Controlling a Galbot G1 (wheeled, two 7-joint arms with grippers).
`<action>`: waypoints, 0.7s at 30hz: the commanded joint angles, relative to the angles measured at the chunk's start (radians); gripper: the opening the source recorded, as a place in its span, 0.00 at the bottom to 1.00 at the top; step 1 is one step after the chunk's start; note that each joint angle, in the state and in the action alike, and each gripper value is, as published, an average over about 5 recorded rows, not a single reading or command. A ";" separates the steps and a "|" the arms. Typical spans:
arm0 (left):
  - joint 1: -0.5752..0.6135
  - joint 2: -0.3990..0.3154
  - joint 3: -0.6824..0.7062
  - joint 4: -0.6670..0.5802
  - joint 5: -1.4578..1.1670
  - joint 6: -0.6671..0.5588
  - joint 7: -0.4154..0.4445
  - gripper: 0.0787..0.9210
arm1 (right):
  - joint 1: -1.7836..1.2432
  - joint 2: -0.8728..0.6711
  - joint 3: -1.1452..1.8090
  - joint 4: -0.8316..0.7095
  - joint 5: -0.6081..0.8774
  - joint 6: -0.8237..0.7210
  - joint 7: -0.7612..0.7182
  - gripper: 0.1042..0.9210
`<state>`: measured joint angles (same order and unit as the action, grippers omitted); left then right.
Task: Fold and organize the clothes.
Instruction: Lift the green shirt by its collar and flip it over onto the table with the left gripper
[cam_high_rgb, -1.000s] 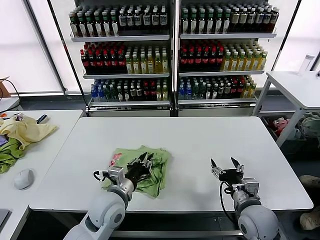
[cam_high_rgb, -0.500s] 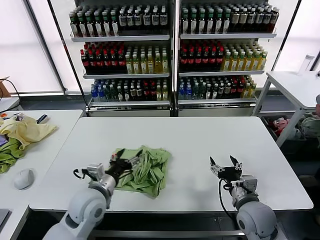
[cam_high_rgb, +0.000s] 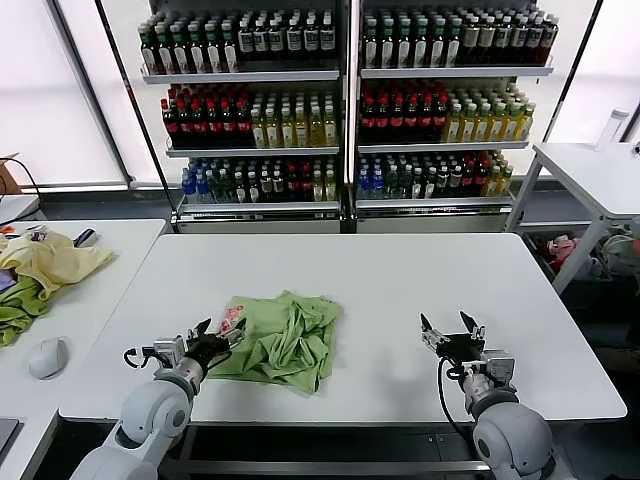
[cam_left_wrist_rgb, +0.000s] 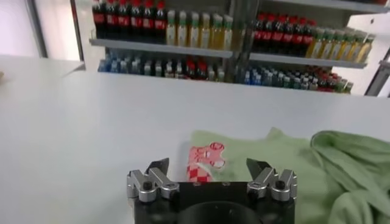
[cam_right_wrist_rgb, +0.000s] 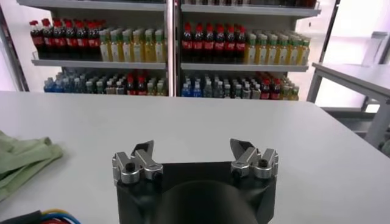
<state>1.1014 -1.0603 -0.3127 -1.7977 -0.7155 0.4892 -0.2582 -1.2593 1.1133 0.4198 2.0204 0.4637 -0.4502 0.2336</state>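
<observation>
Left gripper open beside polo shirt; right gripper open, idle

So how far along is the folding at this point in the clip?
Barely started, by the look of it. The light green polo shirt lies bunched and creased on the white table, with no neat fold showing; its red-and-white print faces up at the far-left edge. The left gripper is open at that edge, holding nothing. The right gripper waits open, apart from the shirt. Spreading, folding and placing remain.
</observation>
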 joint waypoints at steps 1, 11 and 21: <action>-0.009 -0.005 -0.011 0.094 -0.047 0.024 0.049 0.88 | -0.007 0.000 0.013 0.009 0.001 -0.001 0.001 0.88; 0.008 -0.040 -0.053 0.073 -0.294 0.050 0.136 0.84 | -0.028 0.002 0.028 0.023 -0.001 -0.002 0.003 0.88; 0.017 -0.078 -0.142 0.105 -0.547 0.075 0.165 0.50 | -0.049 0.010 0.035 0.036 -0.002 -0.004 0.005 0.88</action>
<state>1.1124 -1.1110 -0.3915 -1.7220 -1.0126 0.5415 -0.1266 -1.3003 1.1205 0.4514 2.0512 0.4622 -0.4535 0.2381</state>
